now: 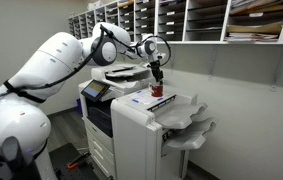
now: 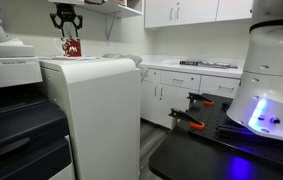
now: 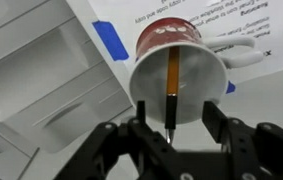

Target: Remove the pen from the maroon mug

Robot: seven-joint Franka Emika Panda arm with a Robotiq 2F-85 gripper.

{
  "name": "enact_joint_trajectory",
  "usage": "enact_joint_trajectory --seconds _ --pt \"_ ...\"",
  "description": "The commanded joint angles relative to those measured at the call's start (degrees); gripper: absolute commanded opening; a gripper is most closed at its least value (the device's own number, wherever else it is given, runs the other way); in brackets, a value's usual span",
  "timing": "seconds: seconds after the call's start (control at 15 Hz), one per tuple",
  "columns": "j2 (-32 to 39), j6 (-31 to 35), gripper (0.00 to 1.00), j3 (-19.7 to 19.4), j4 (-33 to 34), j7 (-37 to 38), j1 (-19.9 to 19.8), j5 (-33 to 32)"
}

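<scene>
The maroon mug (image 3: 203, 80), white inside, stands on a taped paper sheet on top of the copier's finisher unit; it shows in both exterior views (image 1: 157, 90) (image 2: 71, 47). An orange pen with a black end (image 3: 171, 85) leans in the mug, its end sticking out toward the camera. My gripper (image 3: 176, 105) is open and hovers just above the mug, one finger on each side of the pen's end, touching nothing. In both exterior views the gripper (image 1: 157, 74) (image 2: 67, 20) hangs right over the mug.
The white paper sheet (image 3: 231, 20) is held by blue tape (image 3: 109, 40). The copier (image 1: 106, 100) stands beside the finisher (image 2: 91, 110). Wall mail slots (image 1: 201, 18) hang close above. Output trays (image 1: 191, 125) jut out from the side.
</scene>
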Motion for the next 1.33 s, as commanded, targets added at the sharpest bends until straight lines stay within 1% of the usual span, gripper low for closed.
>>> enact_joint_trajectory --seconds 0.0,0.07,0.13,0.27,0.33,0.4,0.47,0.67,0.8,0.87,1.13,1.27 --pt "2.68 -2.91 0.60 -0.21 4.51 1.05 -0.14 0.46" --pt "2.97 -3.05 0.56 -0.21 4.71 0.97 -0.11 0.38" --pt "3.31 -3.04 0.58 -0.17 4.95 0.83 -0.14 0.37" --pt "3.89 -3.01 0.53 -0.18 5.39 0.77 -0.10 0.29" --pt "4.10 -3.12 0.47 -0.18 5.68 0.74 -0.11 0.30" --pt "4.22 -3.19 0.43 -0.23 5.78 0.70 -0.08 0.20" --pt "4.41 -3.26 0.27 -0.26 5.98 0.71 -0.10 0.17" --pt "4.26 -2.61 0.01 -0.08 5.42 -0.03 -0.08 0.04" --pt "3.72 -2.10 0.00 0.06 4.72 -0.58 0.01 -0.09" --pt "3.07 -1.55 0.04 0.26 4.04 -1.14 0.13 -0.16" --pt "-0.35 -0.20 0.04 0.96 1.54 -2.22 1.01 -0.52" --pt "-3.60 2.73 0.04 0.08 -0.90 -1.13 2.45 -2.07"
